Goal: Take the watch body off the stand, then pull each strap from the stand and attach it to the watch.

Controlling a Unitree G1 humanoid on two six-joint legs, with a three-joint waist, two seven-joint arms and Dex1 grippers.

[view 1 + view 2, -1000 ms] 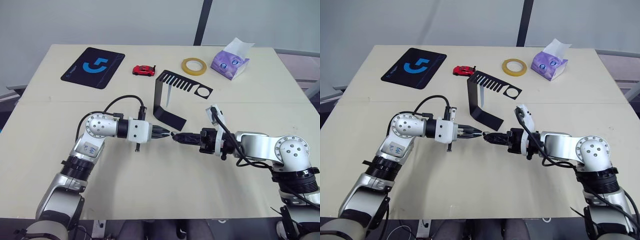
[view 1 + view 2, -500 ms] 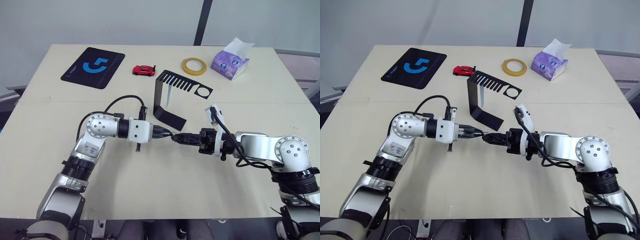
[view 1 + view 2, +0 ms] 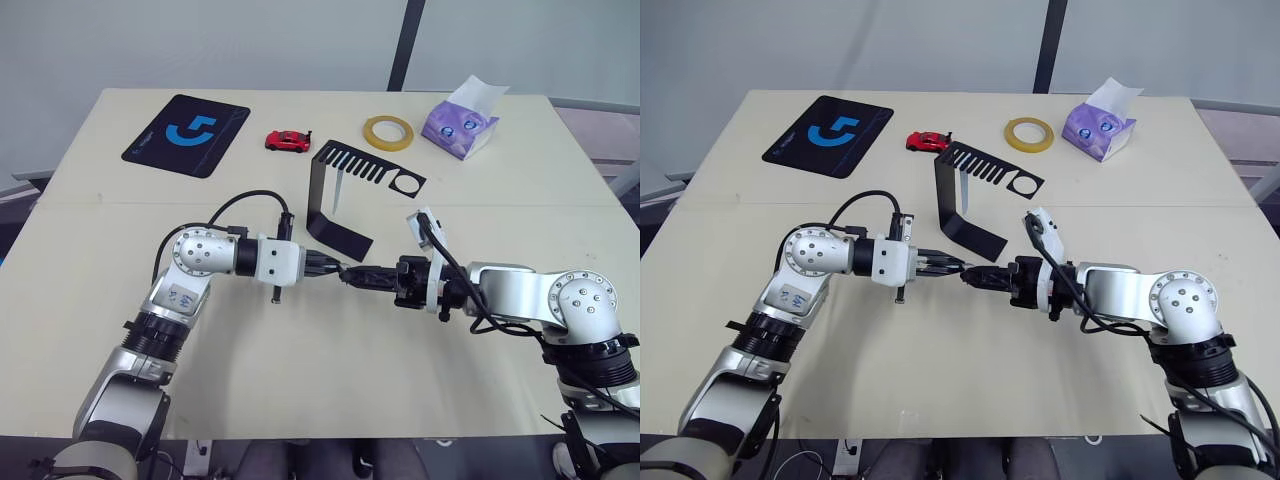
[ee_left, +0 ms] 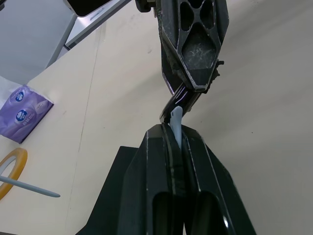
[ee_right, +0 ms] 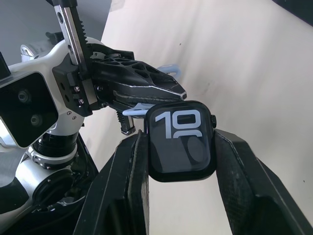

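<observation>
Fingers point(image 5: 132, 186) flanking watch body point(image 5: 180, 141)

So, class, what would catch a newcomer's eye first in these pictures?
The two grippers meeting tip to tip at mid-table: the right gripper clamps the small dark square watch body, while the left gripper pinches a pale blue-grey strap against it. Just behind stands the black bent-metal stand.
</observation>
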